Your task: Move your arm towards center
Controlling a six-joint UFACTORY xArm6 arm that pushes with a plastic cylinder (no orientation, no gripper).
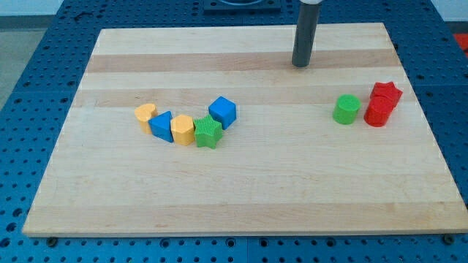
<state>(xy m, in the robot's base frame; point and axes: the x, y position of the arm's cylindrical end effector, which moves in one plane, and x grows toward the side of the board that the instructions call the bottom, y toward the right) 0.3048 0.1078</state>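
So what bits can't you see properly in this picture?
- My rod above my tip: cut off by the view's top edge.
- The red cylinder touches the red star and hides its lower front.
- The green star covers part of the blue cube.
- The board: its right corner is cut off at the view's right edge.

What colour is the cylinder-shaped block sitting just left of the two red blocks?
Green: the green cylinder block, clearest in the camera view, at the view's right.

Bare board [278, 168] lies between the green cylinder [346, 109] and blue cube [222, 112].
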